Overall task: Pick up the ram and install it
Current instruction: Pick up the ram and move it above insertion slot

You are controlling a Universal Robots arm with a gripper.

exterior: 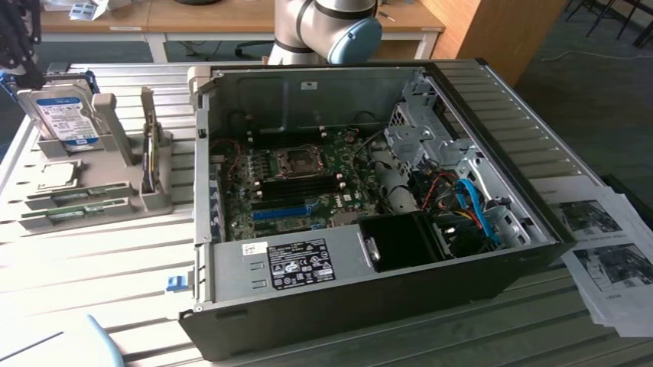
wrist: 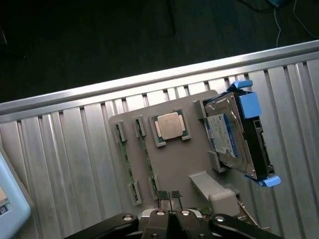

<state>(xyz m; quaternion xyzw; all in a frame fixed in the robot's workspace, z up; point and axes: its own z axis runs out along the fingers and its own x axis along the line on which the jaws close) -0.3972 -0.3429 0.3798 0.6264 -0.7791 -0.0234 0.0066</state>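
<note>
Claw (wrist: 168, 195) of the arm is hanging above the gray parts holder (wrist: 194, 159), its pads pressed together and gripping nothing. Two ram sticks (wrist: 146, 155) are standing on edge in narrow slots of this holder, beside the processor chip (wrist: 169, 125). The nearer stick is sitting just ahead of the claw tips.

I am judging that a good pick is needing the pads opened first, then placed across the flat faces of one stick near its middle. After that they should be lowered straight, so the board is not tilting.

Wrist view is giving this alignment from above. Exterior view is adding the open computer case (exterior: 490, 115) with its motherboard (exterior: 296, 183), standing apart from the holder toward the exterior view's right. It is also showing the hard drive (exterior: 63, 115) upright on the holder.
</note>
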